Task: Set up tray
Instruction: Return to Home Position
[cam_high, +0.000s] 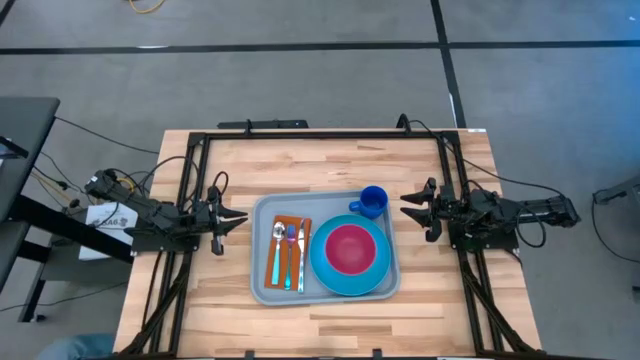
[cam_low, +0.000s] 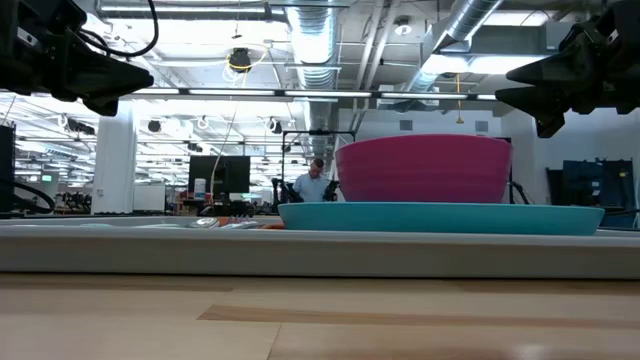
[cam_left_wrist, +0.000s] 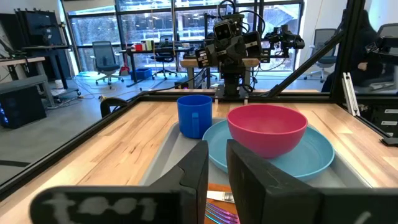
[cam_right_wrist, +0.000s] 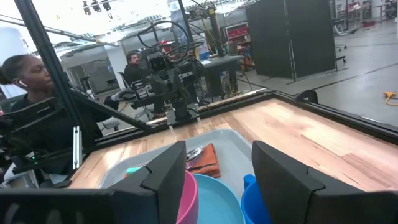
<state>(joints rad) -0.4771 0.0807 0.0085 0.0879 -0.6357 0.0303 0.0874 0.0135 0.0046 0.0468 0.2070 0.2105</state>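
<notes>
Pale wood of the tabletop (cam_low: 320, 320) fills the front of the low view, and behind it the grey rim of the tray (cam_low: 150, 255) runs as a long band. Seen from above, the tray lies in the middle of the tabletop, between the two arms and touched by neither.

On the right part of the tray sits a round blue plate (cam_high: 322, 270) with a pink bowl (cam_high: 349, 249) standing on it. A blue cup (cam_high: 373, 201) stands upright in the tray's far right corner, just beside the plate. On the left part lies an orange napkin (cam_high: 295, 220), with three pieces of cutlery (cam_high: 290, 250) side by side along its length.

At the tray's left, the left pincer (cam_high: 238, 217) hangs above the wood, pointing at the tray. Its fingers are only a narrow gap apart and grip nothing. At the tray's right, near the cup, the right pincer (cam_high: 408, 205) faces inward with its fingers partly open, also empty.

Beyond the tabletop, in the right wrist view, a person (cam_right_wrist: 37, 106) in dark clothing sits near the frame.
</notes>
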